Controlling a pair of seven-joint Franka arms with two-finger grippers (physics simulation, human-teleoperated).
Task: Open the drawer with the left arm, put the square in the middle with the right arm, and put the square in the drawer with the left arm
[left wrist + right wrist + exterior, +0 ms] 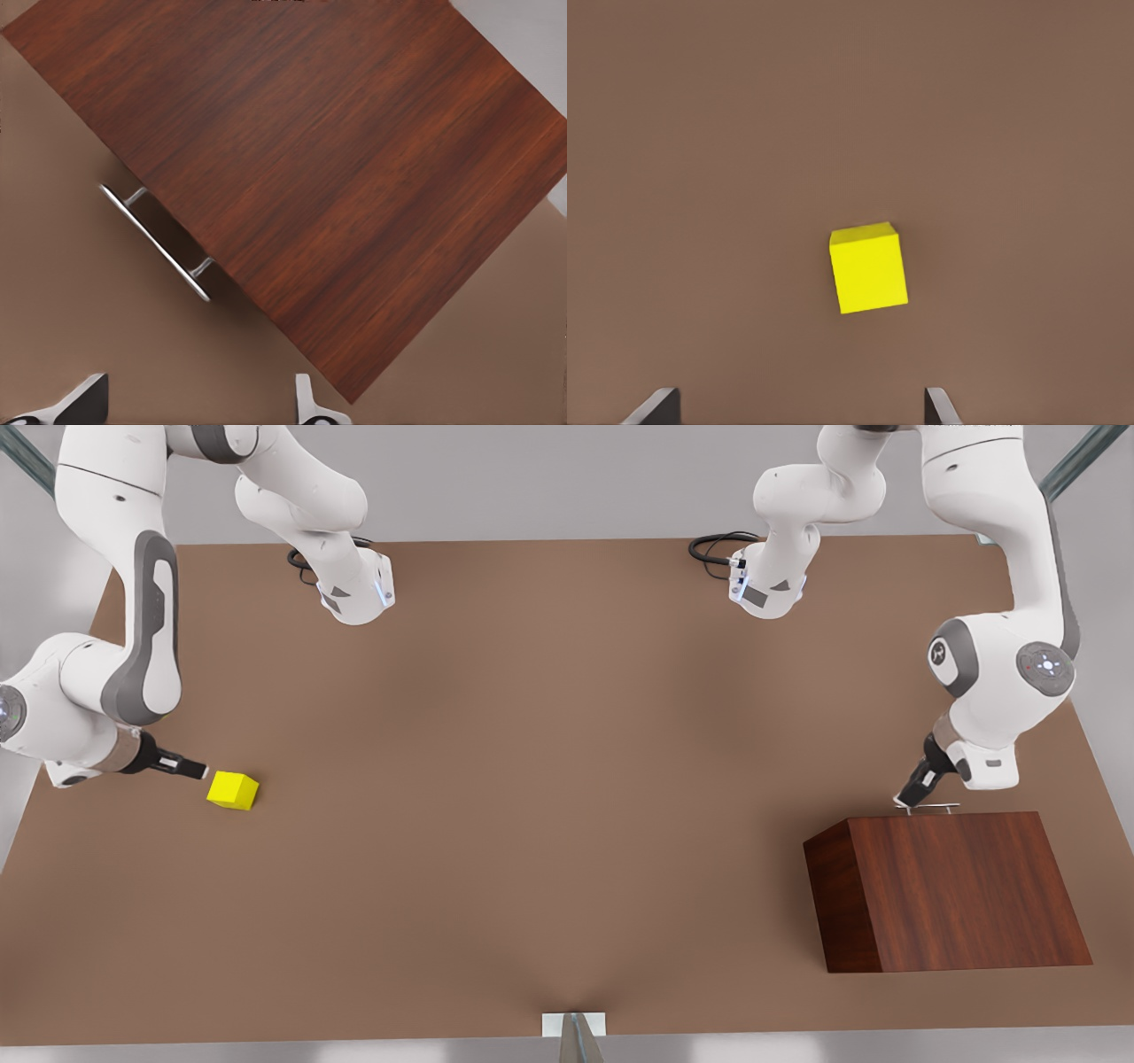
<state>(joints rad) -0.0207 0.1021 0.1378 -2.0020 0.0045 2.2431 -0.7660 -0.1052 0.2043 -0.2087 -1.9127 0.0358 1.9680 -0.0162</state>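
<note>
The square [233,790] is a small yellow cube lying on the table at the front view's left; it also shows as the yellow square [868,268] in the right wrist view. My right gripper [190,769] hovers just beside it, open, with its fingertips [657,405] short of the cube. The dark wood box [957,886] stands at the front view's right, its drawer shut. The silver handle [930,809] runs along the box's far edge. My left gripper [912,790] hangs open just above the handle [155,241], its fingertips [306,400] not touching it. The middle [549,779] is bare tabletop.
Two arm bases with black cables [713,549] stand at the table's far edge. A small metal bracket [573,1026] sits at the near edge. The brown table [532,921] stretches wide between cube and box.
</note>
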